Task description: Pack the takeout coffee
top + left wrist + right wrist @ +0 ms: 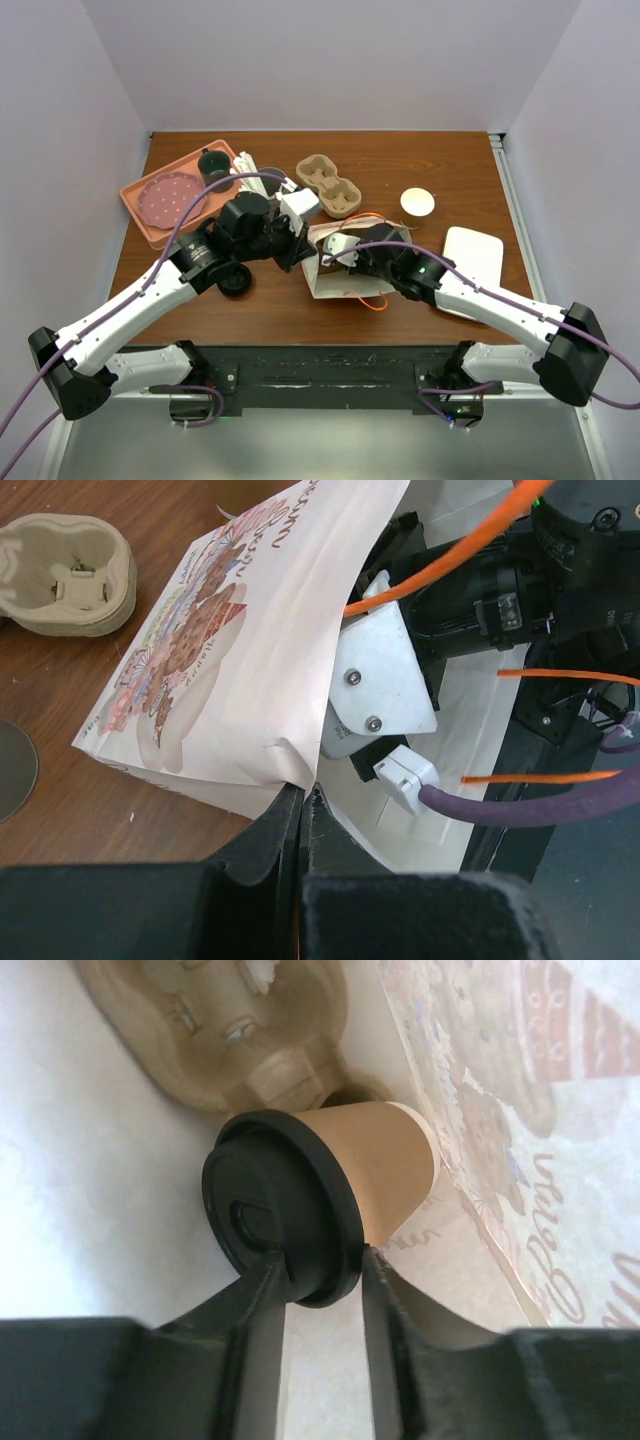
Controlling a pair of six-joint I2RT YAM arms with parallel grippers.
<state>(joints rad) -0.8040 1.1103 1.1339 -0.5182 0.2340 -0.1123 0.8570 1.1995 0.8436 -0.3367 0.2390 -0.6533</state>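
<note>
The takeout coffee (380,1170), a tan cup with a black lid (270,1210), lies on its side inside the white printed paper bag (345,288). My right gripper (320,1265) reaches into the bag and is shut on the lid's rim, one finger on each side. Just past the cup, a cardboard cup carrier (230,1030) sits in the bag. My left gripper (303,798) is shut on the edge of the bag's (230,650) mouth and holds it open. From above, the cup is hidden by the bag and the right gripper (338,255).
A second cardboard carrier (330,185) lies on the table behind the bag. At the back left, a pink tray (135,212) holds a pink plate (170,198) and a dark mug (213,163). A white round lid (418,202) and a white rectangular plate (475,255) lie to the right.
</note>
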